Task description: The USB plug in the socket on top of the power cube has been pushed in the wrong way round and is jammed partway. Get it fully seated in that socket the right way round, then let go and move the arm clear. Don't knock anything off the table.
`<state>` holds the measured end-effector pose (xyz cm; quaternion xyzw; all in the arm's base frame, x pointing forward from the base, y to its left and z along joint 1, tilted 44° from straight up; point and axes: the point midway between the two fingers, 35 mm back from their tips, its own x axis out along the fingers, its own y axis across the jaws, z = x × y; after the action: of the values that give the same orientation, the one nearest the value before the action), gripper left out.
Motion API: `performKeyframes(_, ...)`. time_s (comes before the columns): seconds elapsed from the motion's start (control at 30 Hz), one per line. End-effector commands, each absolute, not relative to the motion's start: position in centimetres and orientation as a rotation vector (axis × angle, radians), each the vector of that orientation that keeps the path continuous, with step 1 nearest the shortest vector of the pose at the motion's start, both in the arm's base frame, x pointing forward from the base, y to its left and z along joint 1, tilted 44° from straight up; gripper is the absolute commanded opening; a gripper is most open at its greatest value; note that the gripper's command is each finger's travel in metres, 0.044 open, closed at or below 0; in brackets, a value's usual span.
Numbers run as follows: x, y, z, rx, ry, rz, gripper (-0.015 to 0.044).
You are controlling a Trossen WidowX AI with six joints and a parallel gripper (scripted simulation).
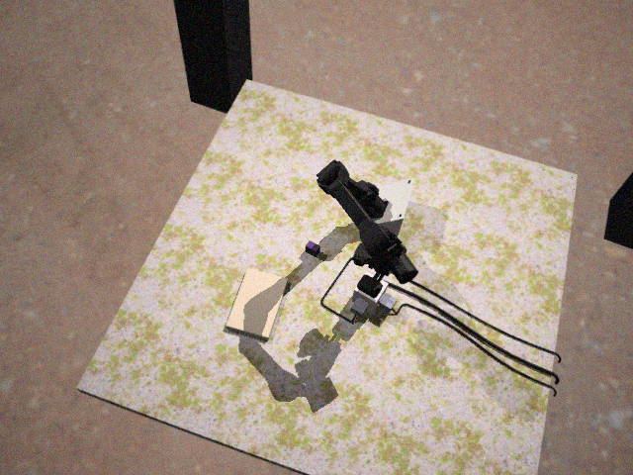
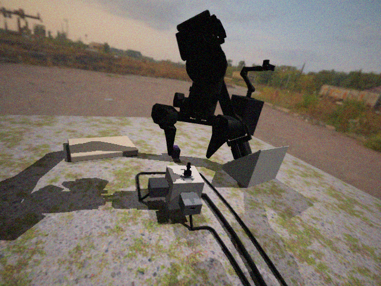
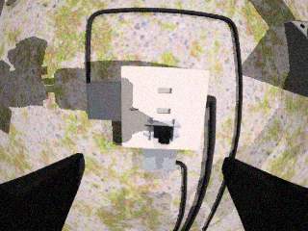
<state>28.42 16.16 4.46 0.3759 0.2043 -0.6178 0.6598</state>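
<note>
Top view: a black robot arm (image 1: 352,207) reaches over a speckled, green-blotched table (image 1: 434,399) (image 2: 101,243) towards a white power cube (image 1: 362,295) (image 2: 186,190) (image 3: 188,87). A cream block (image 1: 258,304) (image 2: 101,146) lies apart from the cube, and a small purple block (image 1: 312,248) (image 2: 176,151) sits between that block and the arm. No writing can be read.

Exterior view: the gripper (image 2: 189,155) points downward, its two fingers spread wide with nothing between them. The black USB plug (image 2: 187,170) (image 3: 163,133) stands upright on top of the cube. Grey blocks are attached at two of its sides, and black cables run past it.

Wrist view: the gripper's (image 3: 154,164) dark fingertips stand wide apart at either side, touching nothing. The plug sits near one edge of the cube's top, beside two slots. Its exact depth cannot be told.
</note>
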Motion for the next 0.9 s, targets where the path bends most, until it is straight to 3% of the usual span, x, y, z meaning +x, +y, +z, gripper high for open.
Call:
performKeyframes(0.0,27.8,16.0,4.9,0.825,0.475,-1.45,0.044)
performKeyframes(0.87,28.1,14.5,3.4,0.825,0.474,-1.45,0.044)
